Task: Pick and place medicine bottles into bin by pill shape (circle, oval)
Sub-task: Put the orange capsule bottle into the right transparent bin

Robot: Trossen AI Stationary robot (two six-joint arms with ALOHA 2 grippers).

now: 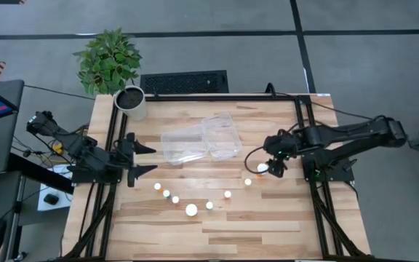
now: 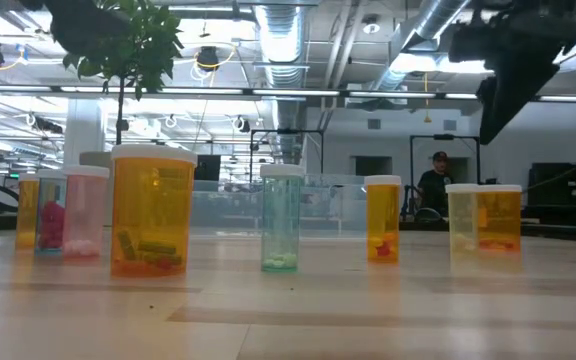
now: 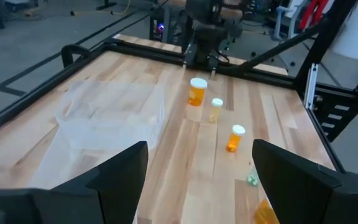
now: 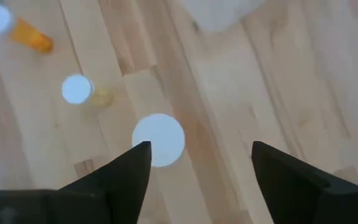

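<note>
Here the bin (image 1: 201,138) sits mid-table, medicine bottles (image 1: 191,209) near front edge

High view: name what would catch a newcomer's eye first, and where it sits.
A curved row of white-capped medicine bottles crosses the table's front half. The right gripper hovers over the bottle at the row's right end, jaws open. The clear bin lies mid-table, a potted plant at the back-left corner.

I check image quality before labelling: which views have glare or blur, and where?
High view: the white caps of the medicine bottles glare into bright blobs. Right wrist view: soft throughout, the cap between the open right gripper fingers washed out. Low view: bottles sharp, room behind hazy. Left wrist view: the bin barely shows.
</note>
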